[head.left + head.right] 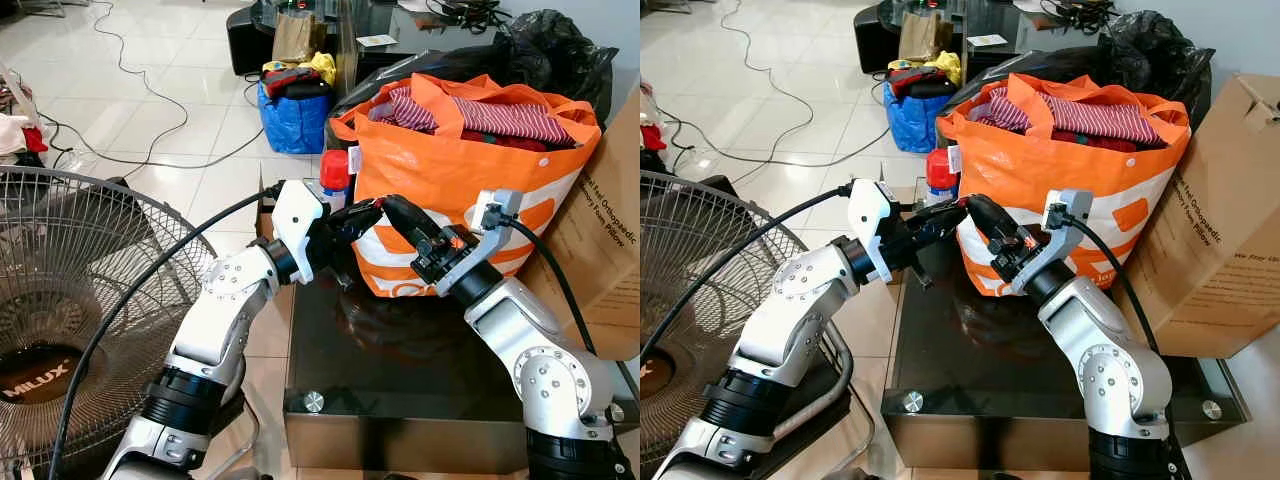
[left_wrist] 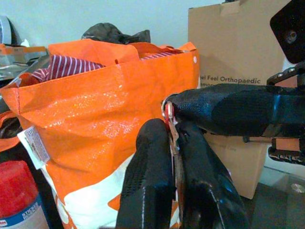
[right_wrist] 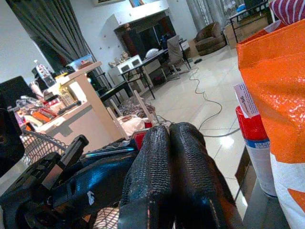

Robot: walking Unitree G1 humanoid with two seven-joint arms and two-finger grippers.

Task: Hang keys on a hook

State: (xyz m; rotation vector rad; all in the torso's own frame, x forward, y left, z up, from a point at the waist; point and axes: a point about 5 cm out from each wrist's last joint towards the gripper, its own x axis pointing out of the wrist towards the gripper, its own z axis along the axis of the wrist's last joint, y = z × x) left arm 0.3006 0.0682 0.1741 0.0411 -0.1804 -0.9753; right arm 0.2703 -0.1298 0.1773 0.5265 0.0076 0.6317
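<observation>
From the left, my left gripper (image 1: 372,212) reaches across above the dark glass table (image 1: 400,400), jaws clenched on the keys (image 2: 170,125), which show as a thin metal edge with a reddish bit between the fingers. My right gripper (image 1: 392,208) meets it tip to tip before the orange bag (image 1: 470,170), jaws pressed together.

One orange bag (image 1: 460,170), one cardboard box (image 1: 1220,240), one fan (image 1: 70,300), one red-capped can (image 1: 335,175).
</observation>
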